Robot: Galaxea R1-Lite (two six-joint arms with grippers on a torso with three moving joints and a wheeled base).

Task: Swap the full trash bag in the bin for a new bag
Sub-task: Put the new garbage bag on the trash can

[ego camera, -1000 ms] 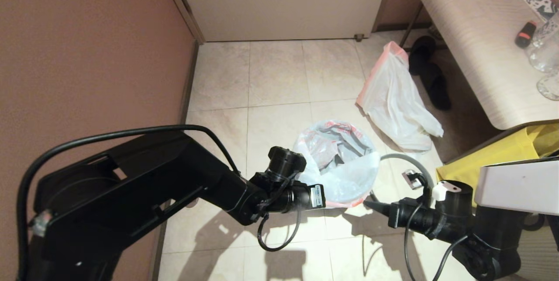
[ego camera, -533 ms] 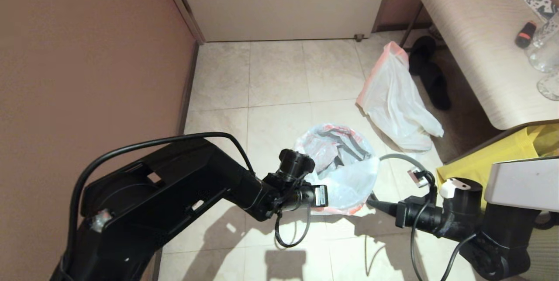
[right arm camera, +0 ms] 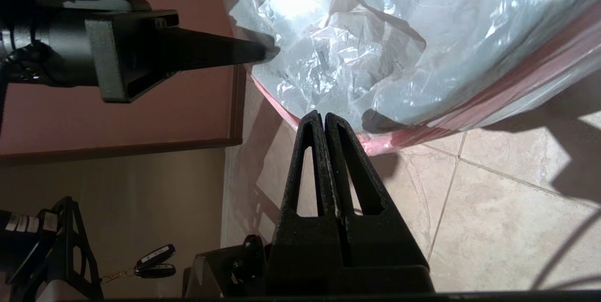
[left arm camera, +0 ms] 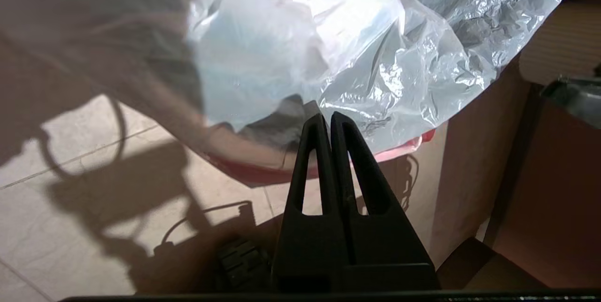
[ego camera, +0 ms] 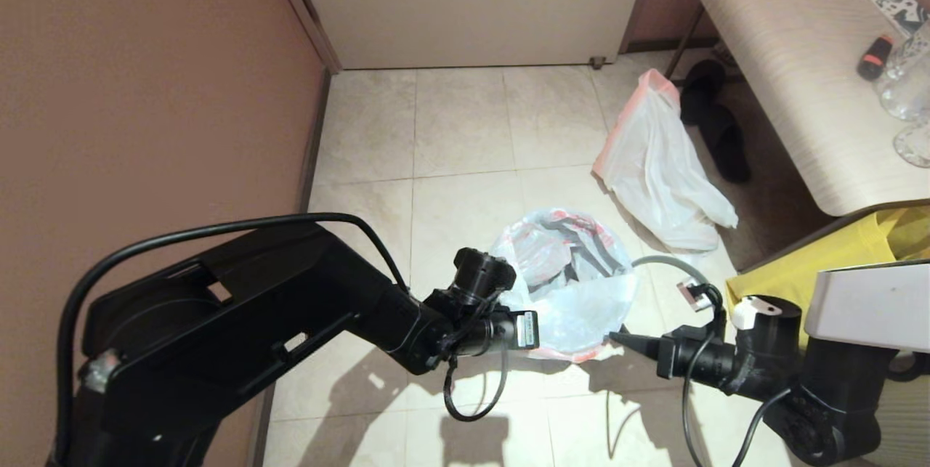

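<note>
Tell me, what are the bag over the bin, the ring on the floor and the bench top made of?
The new bag looks like thin translucent plastic film: glossy, finely crinkled, with the dark bin showing through. The grey hoop lying beside it seems to be smooth plastic, though only part of its curve shows. The bench top looks like pale wood-grain laminate, matte and streaked; real wood cannot be ruled out.

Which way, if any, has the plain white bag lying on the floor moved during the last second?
No. The full trash bag lies on the same floor tiles as before, its pink rim still next to the black slipper.
</note>
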